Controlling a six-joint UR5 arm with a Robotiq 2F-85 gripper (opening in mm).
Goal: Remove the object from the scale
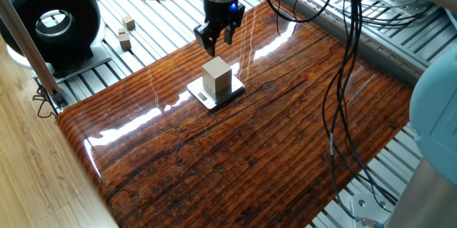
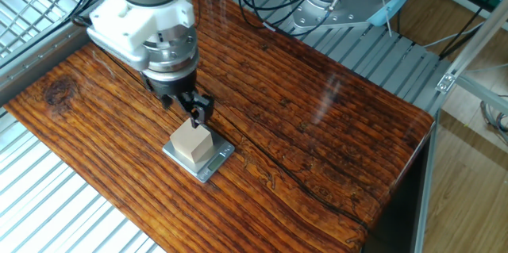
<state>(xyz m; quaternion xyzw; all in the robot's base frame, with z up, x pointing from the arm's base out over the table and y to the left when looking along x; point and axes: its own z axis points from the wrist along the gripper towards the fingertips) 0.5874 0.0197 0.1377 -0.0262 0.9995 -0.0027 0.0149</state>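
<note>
The pale beige wooden block (image 1: 216, 78) stands upright on the thin silver-grey scale (image 1: 203, 96), which lies on the glossy wooden board. It also shows in the other fixed view, where the block (image 2: 193, 143) sits on the scale (image 2: 209, 166). My gripper (image 1: 218, 42) hangs just above and behind the block with its fingers spread apart and nothing between them. In the other fixed view the gripper (image 2: 184, 105) is just above the block's far top edge, not touching it.
Two small tan cubes (image 1: 126, 32) lie on the slatted metal table at the back left, next to a black round device (image 1: 50, 21). Cables (image 1: 350, 63) hang over the board's right side. The board's edge (image 2: 425, 138) drops off at the right.
</note>
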